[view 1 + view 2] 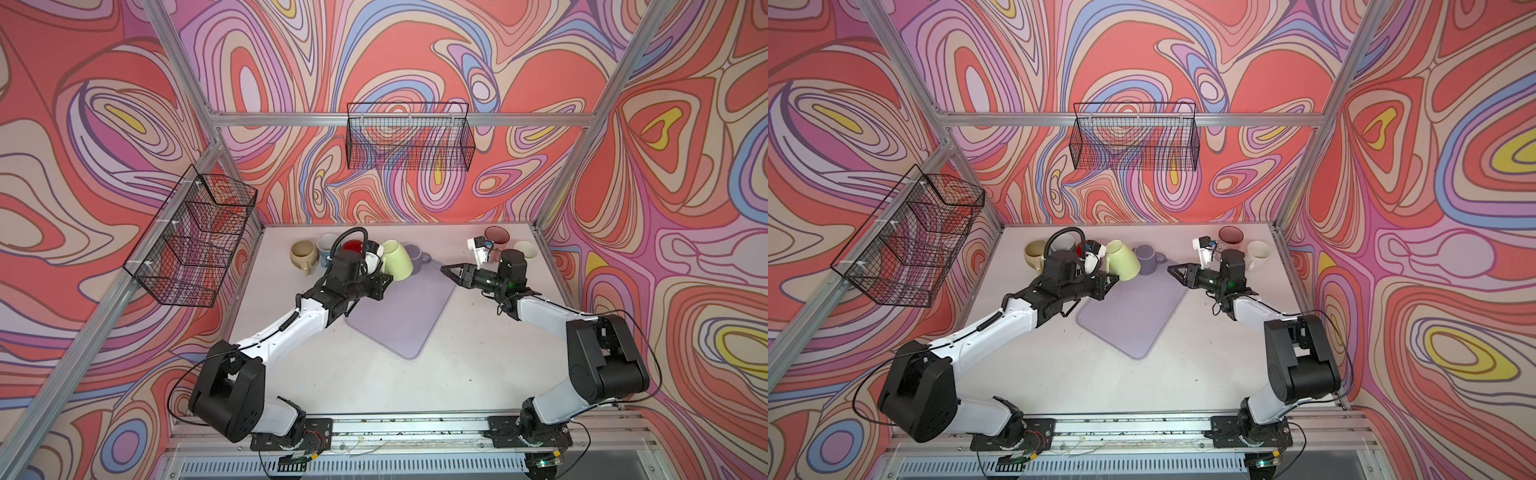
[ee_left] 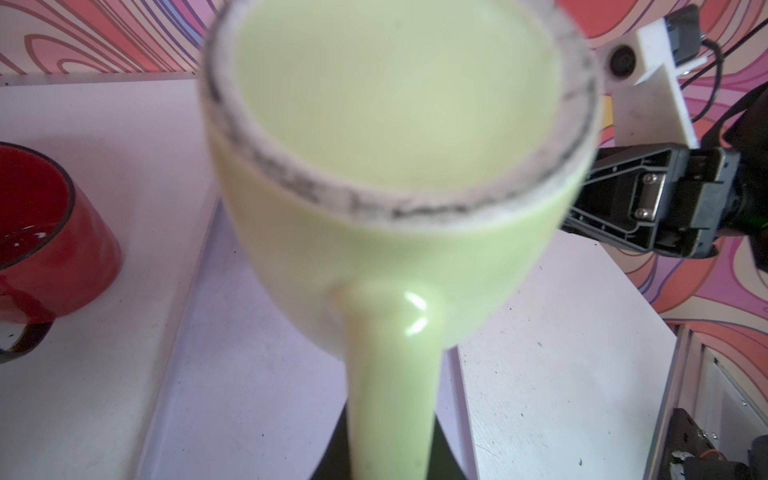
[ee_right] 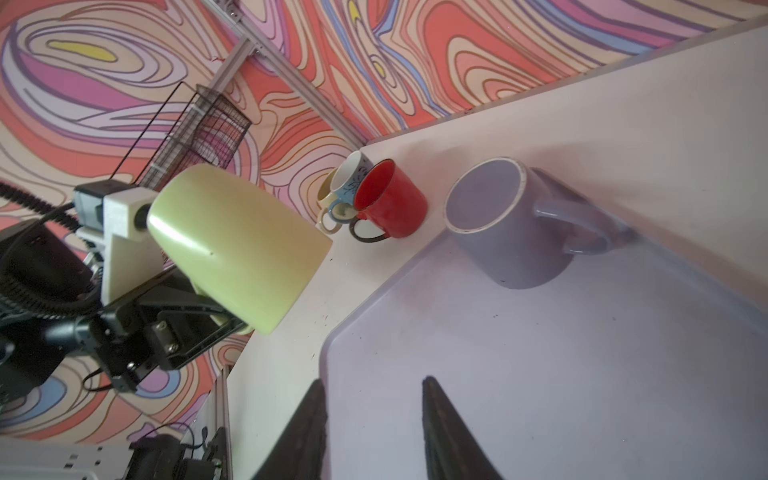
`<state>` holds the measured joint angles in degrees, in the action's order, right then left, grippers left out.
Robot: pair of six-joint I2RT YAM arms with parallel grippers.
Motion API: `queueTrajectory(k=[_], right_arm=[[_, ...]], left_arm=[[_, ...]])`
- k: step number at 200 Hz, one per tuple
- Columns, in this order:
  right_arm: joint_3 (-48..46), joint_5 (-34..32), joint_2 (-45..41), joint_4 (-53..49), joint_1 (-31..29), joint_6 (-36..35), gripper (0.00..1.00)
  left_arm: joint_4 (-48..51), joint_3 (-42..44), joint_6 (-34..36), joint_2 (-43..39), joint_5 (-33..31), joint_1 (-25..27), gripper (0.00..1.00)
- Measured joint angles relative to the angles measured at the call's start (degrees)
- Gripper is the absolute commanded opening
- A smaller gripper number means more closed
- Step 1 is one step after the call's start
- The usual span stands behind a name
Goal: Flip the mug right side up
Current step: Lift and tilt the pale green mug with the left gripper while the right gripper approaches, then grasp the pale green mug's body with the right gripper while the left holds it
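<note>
- Your left pincer [image 1: 384, 280] is pinched on the handle of the green mug [image 1: 397, 259], just below the middle of the frame in both top views.
- The green mug hangs tilted. Its unglazed base ring faces the left wrist camera, and its mouth slants down over the upper corner of the purple mat [image 1: 407, 316]. Its rim is clear of the table [image 1: 457, 365].
- Your right pincer [image 3: 374, 415] stands spread with nothing between its fingers. It is right of centre at the mat's upper right edge, pointing toward the green mug but apart from it.
- An upright purple mug [image 1: 415, 254] sits just right of the green mug, and a red mug [image 3: 390, 203] sits just left of it.
</note>
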<state>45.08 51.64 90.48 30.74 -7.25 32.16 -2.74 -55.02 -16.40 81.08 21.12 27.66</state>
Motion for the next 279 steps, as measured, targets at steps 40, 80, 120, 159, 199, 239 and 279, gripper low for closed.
queueTrajectory(k=[40,80,120,159,199,239,279], right_arm=[[-2.6,5.4,1.5,19.0,-0.8,11.5,0.52],[-2.2,6.4,3.5,29.6,-5.0,17.6,0.55],[-0.5,6.3,5.1,32.3,-8.8,18.8,0.55],[1.8,6.0,7.2,34.6,-11.0,20.0,0.54],[4.1,5.5,10.0,37.9,-12.2,21.9,0.52],[5.9,4.8,12.0,41.7,-13.5,23.5,0.48],[8.2,4.6,14.9,45.3,-14.7,26.0,0.39]], left_arm=[[-2.7,0.0,-1.7,-1.3,3.2,-0.2,0.0],[-5.2,-0.2,-3.8,-1.3,6.2,-0.2,0.0],[-7.3,-0.5,-5.8,-1.4,8.1,-0.2,0.0],[-8.6,-0.5,-7.8,-1.4,9.3,-0.2,0.0],[-9.5,-0.5,-9.2,-1.4,9.7,-0.2,0.0],[-10.8,-0.5,-10.5,-1.4,9.9,-0.2,0.0],[-12.5,-0.4,-12.0,-0.6,9.6,-0.2,0.0]])
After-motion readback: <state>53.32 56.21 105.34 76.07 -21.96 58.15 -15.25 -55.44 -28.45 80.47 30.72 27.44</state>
